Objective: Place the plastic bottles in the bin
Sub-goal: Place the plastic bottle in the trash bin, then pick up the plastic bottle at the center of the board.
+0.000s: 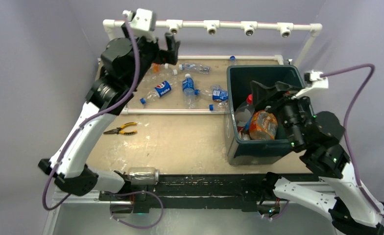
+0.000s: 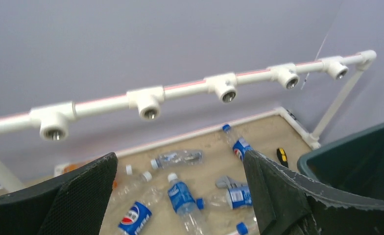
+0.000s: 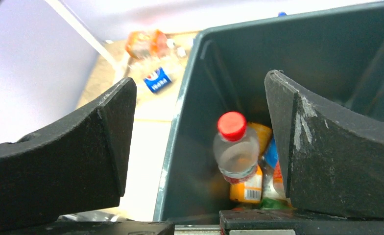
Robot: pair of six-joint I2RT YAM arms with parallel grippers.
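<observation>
The bin (image 1: 239, 73) is a dark green tub at the right of the table. My right gripper (image 1: 261, 98) hangs over it, open and holding nothing (image 3: 201, 93). Below its fingers, a clear red-capped bottle (image 3: 235, 149) sits in the bin on other orange and green bottles, touching neither finger. An orange bottle (image 1: 263, 125) shows among those in the bin. More plastic bottles lie at the far left: a Pepsi one (image 1: 162, 88), a blue-labelled one (image 1: 188, 85) and a clear one (image 1: 195, 67). My left gripper (image 1: 173, 49) is raised high above them, open and empty (image 2: 180, 161).
A white pipe rail (image 1: 229, 25) with sockets crosses the back, near my left gripper. Another pipe (image 1: 175, 111) lies across the table in front of the bottles. Yellow-handled pliers (image 1: 121, 129) lie at the left. A screwdriver (image 2: 281, 155) lies by the bin's far corner.
</observation>
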